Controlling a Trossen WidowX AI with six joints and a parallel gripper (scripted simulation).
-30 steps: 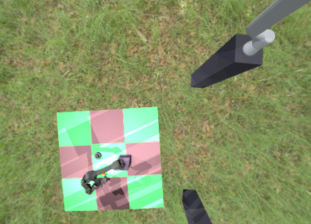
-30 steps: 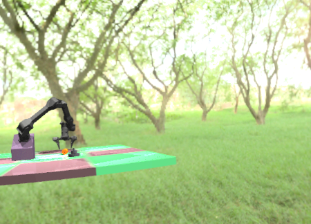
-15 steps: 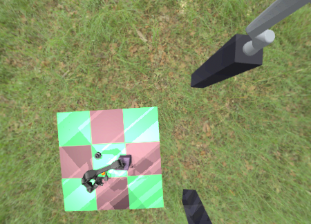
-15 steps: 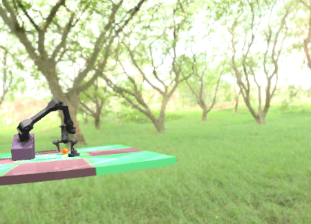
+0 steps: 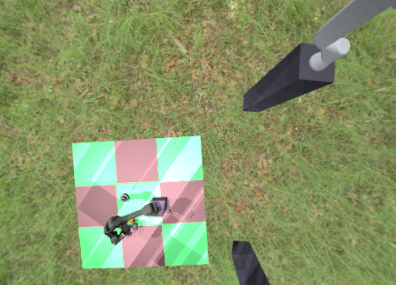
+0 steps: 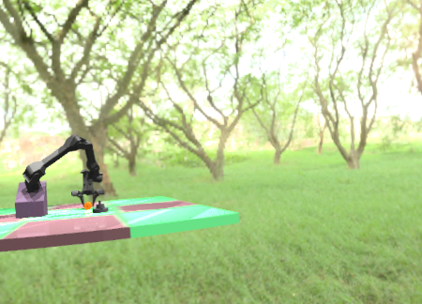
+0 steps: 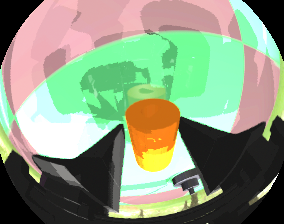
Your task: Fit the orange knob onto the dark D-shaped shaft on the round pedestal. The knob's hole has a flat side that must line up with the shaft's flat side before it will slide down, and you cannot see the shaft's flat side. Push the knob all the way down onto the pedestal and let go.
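The orange knob stands upright between my fingers, with a pale reflection beside it in the wrist view. My gripper points down and is partly open, one finger on each side of the knob. Only narrow gaps show between the fingertips and the knob; firm contact cannot be made out. The dark round pedestal with its shaft stands apart from the knob, partly near the right finger in the wrist view. The shaft's flat side and the knob's hole are not visible.
The glossy green and pink checkered table top carries everything. The arm's purple base block stands on it. Dark shadows and reflections of the arm lie around the knob.
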